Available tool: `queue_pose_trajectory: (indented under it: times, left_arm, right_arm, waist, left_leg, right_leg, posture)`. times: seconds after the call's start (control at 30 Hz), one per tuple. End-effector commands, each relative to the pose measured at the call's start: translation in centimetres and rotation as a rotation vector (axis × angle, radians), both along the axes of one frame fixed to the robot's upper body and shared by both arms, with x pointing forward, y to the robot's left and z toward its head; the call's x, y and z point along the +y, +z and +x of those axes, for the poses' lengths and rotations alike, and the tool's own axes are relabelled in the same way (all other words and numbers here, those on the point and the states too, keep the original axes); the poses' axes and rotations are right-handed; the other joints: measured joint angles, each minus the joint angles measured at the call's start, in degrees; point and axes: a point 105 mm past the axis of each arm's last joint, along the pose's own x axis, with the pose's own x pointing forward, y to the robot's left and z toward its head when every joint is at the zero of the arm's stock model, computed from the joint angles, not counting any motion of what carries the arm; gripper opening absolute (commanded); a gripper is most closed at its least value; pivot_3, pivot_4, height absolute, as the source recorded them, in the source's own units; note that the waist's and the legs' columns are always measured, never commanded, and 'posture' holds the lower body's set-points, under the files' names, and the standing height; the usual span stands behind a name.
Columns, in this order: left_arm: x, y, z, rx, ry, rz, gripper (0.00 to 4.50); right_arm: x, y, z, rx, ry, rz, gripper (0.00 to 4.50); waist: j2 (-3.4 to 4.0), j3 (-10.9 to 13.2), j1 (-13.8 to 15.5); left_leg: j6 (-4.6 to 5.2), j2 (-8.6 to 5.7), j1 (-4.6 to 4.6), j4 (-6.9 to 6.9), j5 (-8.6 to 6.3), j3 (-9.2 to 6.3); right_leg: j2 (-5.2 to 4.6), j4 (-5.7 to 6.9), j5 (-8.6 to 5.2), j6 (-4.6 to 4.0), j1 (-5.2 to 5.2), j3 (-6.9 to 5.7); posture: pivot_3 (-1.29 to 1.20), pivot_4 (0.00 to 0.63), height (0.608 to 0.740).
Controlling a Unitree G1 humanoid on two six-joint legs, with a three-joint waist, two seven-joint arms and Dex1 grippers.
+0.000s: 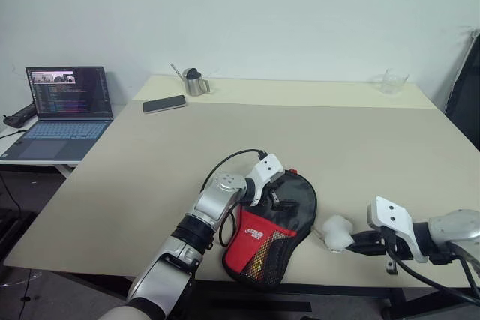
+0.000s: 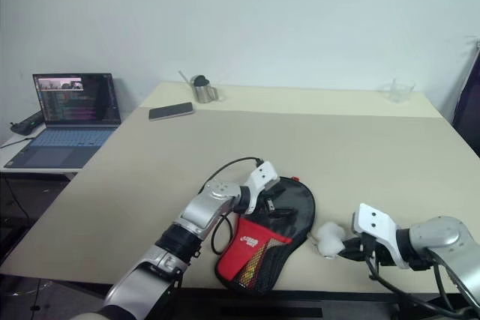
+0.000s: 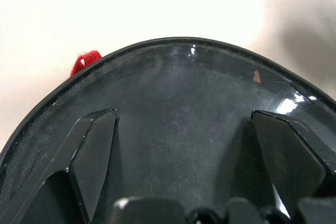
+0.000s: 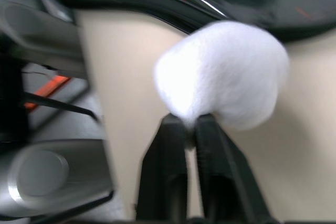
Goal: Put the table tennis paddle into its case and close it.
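Case [image 1: 279, 224]: your spread left gripper [image 1: 271, 195] rests on it.
Right gripper [image 4: 191, 129]: pinches white ball pull [image 1: 337, 233], at 3 o'clock.
Phone [image 1: 164, 103], cup [image 1: 196, 82]: 11 o'clock, well apart.

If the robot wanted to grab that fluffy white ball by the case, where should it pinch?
Probably at the ball pull's narrow base, coming from the robot's right, where the right pincer already points; the puff is soft and would squash.

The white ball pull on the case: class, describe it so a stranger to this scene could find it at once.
Start at the big beige table and go to its near edge, where the black and red case lies. Just to the case's right, by the right gripper, sits the white ball pull: a soft, fluffy white lump, the one pale thing beside the dark case.
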Motion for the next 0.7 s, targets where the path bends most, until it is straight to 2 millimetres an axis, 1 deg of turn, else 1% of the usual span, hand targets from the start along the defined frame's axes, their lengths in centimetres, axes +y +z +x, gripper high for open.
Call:
queue_pose_trajectory:
  times: [0.03,0.1,0.17,0.2,0.27,0.3,0.33,0.37,0.43,0.47,0.6,0.7]
  left_arm:
    - [0.2,-0.8,-0.1,0.036,0.01,0.012,4.5]
    - [0.3,-0.2,0.0,0.018,-0.004,-0.004,4.5]
    - [1.0,2.2,0.0,-0.023,-0.044,-0.07,4.5]
    - [1.5,3.5,-0.1,-0.048,-0.068,-0.102,4.5]
    - [2.7,5.8,-0.4,-0.084,-0.108,-0.144,4.5]
    - [3.2,6.5,-0.5,-0.094,-0.12,-0.154,4.5]
    - [4.1,7.5,-0.8,-0.116,-0.142,-0.159,4.5]
    - [5.0,8.2,-1.2,-0.135,-0.162,-0.158,4.5]
    - [6.9,9.5,-1.9,-0.163,-0.186,-0.149,4.5]
    - [7.4,9.7,-2.1,-0.167,-0.189,-0.145,4.5]
    - [10.6,9.4,-3.4,-0.153,-0.178,-0.08,4.5]
    - [11.6,9.0,-4.3,-0.135,-0.18,-0.056,4.5]
  right_arm:
    - [-0.2,0.8,0.1,-0.018,0.032,-0.02,2.05]
    - [-0.9,1.2,0.1,-0.017,0.027,-0.033,2.77]
    - [-2.6,3.1,0.9,-0.058,-0.025,-0.033,3.48]
    - [-3.0,4.5,1.7,-0.111,-0.068,0.001,3.77]
    - [-3.0,7.1,3.9,-0.229,-0.173,0.106,4.48]
    - [-2.8,7.9,4.7,-0.263,-0.211,0.146,4.48]
    - [-2.1,8.6,6.1,-0.303,-0.276,0.201,4.48]
    - [-1.5,9.0,7.5,-0.329,-0.338,0.23,4.48]
    - [0.0,8.5,10.0,-0.325,-0.478,0.265,4.48]
    - [0.3,8.1,10.6,-0.313,-0.516,0.267,4.48]
    - [2.2,4.7,12.3,-0.147,-0.715,0.284,4.48]
    - [2.9,3.6,12.4,-0.066,-0.779,0.302,4.48]
  waist:
    - [0.01,-0.01,-0.01]
    - [0.01,-0.01,-0.04]
    - [0.03,0.02,-0.19]
    - [0.01,0.07,-0.27]
    - [0.06,0.17,-0.78]
    - [0.01,0.2,-1.27]
    - [0.01,0.2,-1.56]
    - [-0.03,0.23,-2.11]
    - [0.03,0.21,-2.32]
    - [0.03,0.21,-2.42]
    - [0.12,0.15,-1.61]
    - [0.14,0.15,-1.1]
  left_leg:
    - [0.0,0.0,0.0,0.0,0.0,0.0]
    - [0.0,-0.01,-0.01,0.02,0.0,0.01]
    - [0.0,-0.01,-0.02,0.03,0.0,0.02]
    - [0.0,0.0,-0.03,0.02,0.0,0.03]
    - [-0.01,0.02,-0.06,0.0,0.0,0.07]
    - [-0.01,0.04,-0.07,-0.01,0.01,0.13]
    - [-0.03,0.11,-0.05,-0.03,0.01,0.15]
    - [-0.04,0.14,-0.05,-0.04,0.02,0.15]
    - [-0.09,0.18,-0.05,-0.09,0.04,0.16]
    - [-0.11,0.21,-0.03,-0.11,0.06,0.17]
    - [-0.13,0.13,-0.27,-0.12,0.06,0.16]
    - [-0.14,-0.03,-1.06,0.05,0.08,0.13]
  right_leg:
    - [0.0,0.0,0.0,0.0,0.0,0.0]
    - [0.0,0.0,0.0,0.0,0.0,0.01]
    - [0.0,0.0,0.01,0.0,-0.01,0.01]
    - [0.0,0.01,0.01,0.0,-0.03,0.02]
    - [0.04,0.02,0.02,-0.03,-0.13,0.09]
    - [0.05,0.05,0.03,-0.04,-0.22,0.17]
    - [0.1,0.07,0.04,-0.07,-0.23,0.19]
    - [0.11,0.08,0.06,-0.11,-0.24,0.21]
    - [0.14,0.1,0.11,-0.19,-0.29,0.25]
    - [0.15,0.13,0.11,-0.2,-0.31,0.26]
    - [0.09,0.19,0.09,-0.27,-0.59,0.26]
    - [-0.04,0.32,0.11,-0.28,-1.33,0.24]
  posture:
    - [0.0,0.15,0.74]
    - [0.0,0.15,0.74]
    - [0.0,0.15,0.74]
    - [0.0,0.15,0.74]
    - [0.0,0.15,0.74]
    - [0.0,0.15,0.74]
    - [0.0,0.15,0.74]
    - [0.0,0.15,0.74]
    - [0.0,0.15,0.74]
    - [0.0,0.15,0.74]
    - [0.0,0.15,0.74]
    - [0.0,0.15,0.74]
